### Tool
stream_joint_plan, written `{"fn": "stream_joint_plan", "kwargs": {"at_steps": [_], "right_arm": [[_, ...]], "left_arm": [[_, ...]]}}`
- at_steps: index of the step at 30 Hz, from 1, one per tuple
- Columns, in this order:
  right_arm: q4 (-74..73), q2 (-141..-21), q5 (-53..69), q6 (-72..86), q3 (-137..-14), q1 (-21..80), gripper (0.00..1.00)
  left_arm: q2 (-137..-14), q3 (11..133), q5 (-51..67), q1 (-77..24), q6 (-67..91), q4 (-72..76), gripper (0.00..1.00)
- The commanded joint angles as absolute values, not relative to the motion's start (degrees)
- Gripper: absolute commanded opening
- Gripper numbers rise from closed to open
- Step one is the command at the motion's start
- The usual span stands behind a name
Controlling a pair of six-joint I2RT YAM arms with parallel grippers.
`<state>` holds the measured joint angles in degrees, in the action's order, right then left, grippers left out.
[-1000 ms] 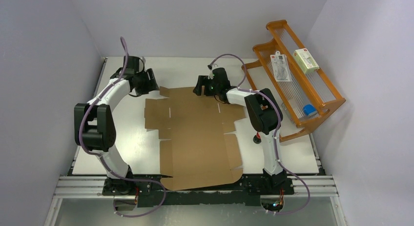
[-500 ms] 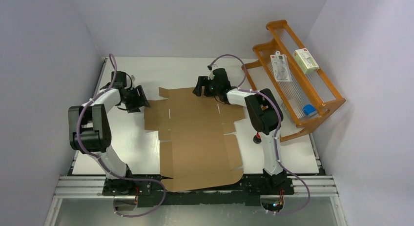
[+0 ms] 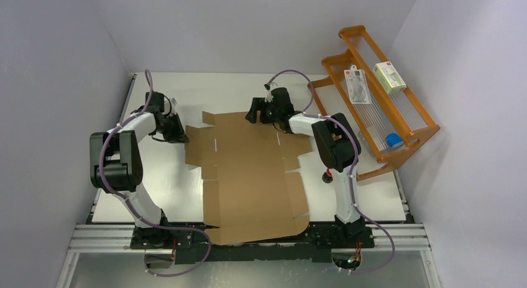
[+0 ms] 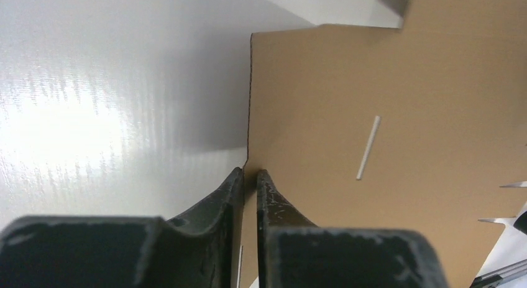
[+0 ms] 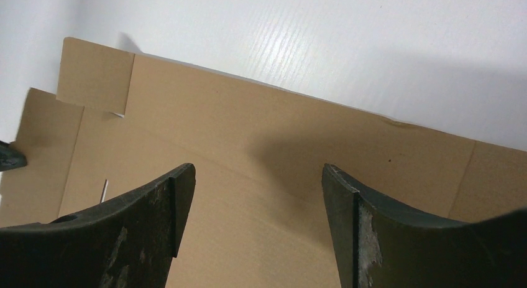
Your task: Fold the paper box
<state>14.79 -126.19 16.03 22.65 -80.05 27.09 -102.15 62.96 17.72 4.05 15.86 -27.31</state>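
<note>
1. White surface [image 3: 217,89] between pale walls is carrying the paper box [image 3: 248,176], which is lying flat as an unfolded sheet in the middle, its near edge reaching toward the arm bases.
2. Left gripper [image 4: 249,174] is pinching the edge of the sheet's far-left flap, its fingers clenched on the cardboard, probably so that the flap can be lifted along its crease.
3. Right gripper [image 5: 255,170] is hovering released, fingers spread wide, above the sheet's far edge and grasping nothing. It is likely placed there for pressing the panel down.
4. Cardboard is lying directly under the right gripper and running between the left gripper's fingers.
</note>
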Motion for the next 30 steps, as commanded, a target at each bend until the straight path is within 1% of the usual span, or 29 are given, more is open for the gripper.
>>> {"fn": "stream_joint_plan", "kwargs": {"at_steps": [1,4,9,21,30], "right_arm": [[7.94,-126.65,15.5,22.3,-77.37,27.69,0.79],[7.75,-126.61,14.75,22.28,-77.34,27.73,0.79],[7.65,-126.39,14.35,22.3,-77.39,27.9,0.79],[7.06,-126.34,12.28,22.11,-77.52,28.65,0.79],[7.29,-126.47,11.35,22.81,-77.34,28.68,0.79]], "left_arm": [[-98.13,64.95,14.17,0.49,15.45,-28.91,0.11],[-97.13,65.91,10.29,-2.77,15.67,-30.11,0.06],[-97.37,68.33,0.75,-8.04,15.56,-33.05,0.05],[-97.59,74.84,-7.89,-18.7,17.15,-37.26,0.05],[-100.31,79.91,-14.48,-26.74,18.23,-40.75,0.05]]}}
